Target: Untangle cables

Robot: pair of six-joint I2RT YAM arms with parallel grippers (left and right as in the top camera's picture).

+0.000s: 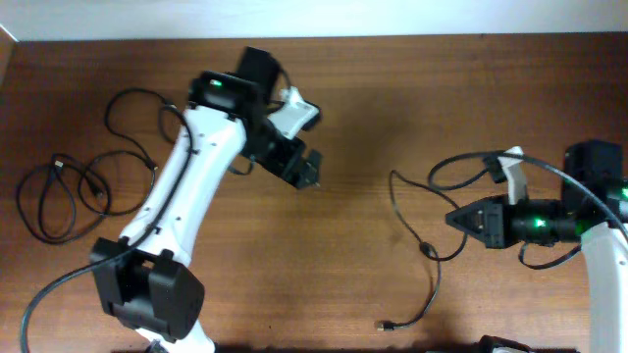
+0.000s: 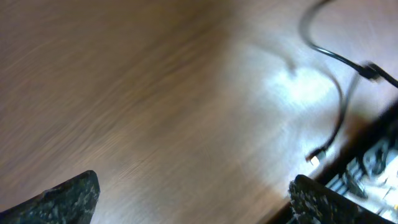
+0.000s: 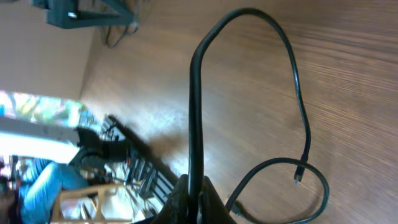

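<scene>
Overhead, left tool point(image 1: 307, 174) hovering, jaws wide apart, right tool point(image 1: 453, 218) level, clamping cable point(image 3: 194, 93).

Smooth, faintly glossy wood-grain table point(image 1: 392, 108); cables point(image 3: 194, 112) sheathed in smooth black plastic.

The view is smeared with blur. The left gripper point(image 2: 193, 199) hangs above the brown wooden bench point(image 2: 155, 93) with its jaws spread wide, and only the two dark, speckled fingertips point(image 2: 65, 198) show, with bare wood between them. Towards one edge of the bench lies a thin black cable point(image 2: 342, 106), which curves and runs down to a small pale, metal-tipped plug point(image 2: 315, 159) just beside that edge. Past the edge, dark and bright, indistinct shapes show.
</scene>
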